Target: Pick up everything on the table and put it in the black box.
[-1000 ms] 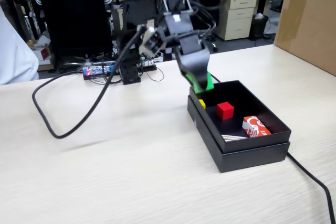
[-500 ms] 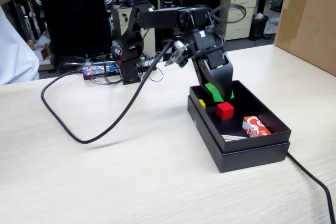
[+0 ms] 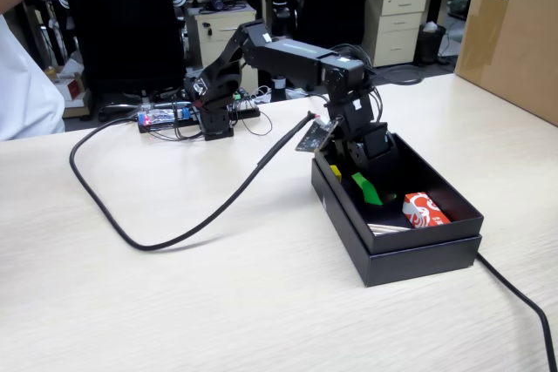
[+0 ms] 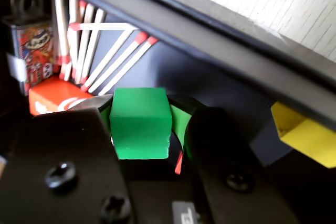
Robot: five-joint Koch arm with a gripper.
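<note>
Green cube [image 4: 140, 123] sits clamped between your gripper [image 4: 143, 129] jaws, held inside the black box [image 3: 418, 254], per the wrist view. Beyond it you have a red-and-white packet [image 4: 52, 95], a yellow block [image 4: 307, 136] and red-tipped white sticks [image 4: 113, 51] against the box wall. Your box stands on the beige table [image 3: 218, 302] toward its right edge in the fixed view; a brown cardboard box [image 3: 510, 32] occupies the far right corner.

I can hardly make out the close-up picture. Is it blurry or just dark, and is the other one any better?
Wrist view: dark inside the black box, the green cube sharp and bright, the table strip washed out by glare. Fixed view: soft, even office light, slightly blurred, the pincer hard to read.
</note>
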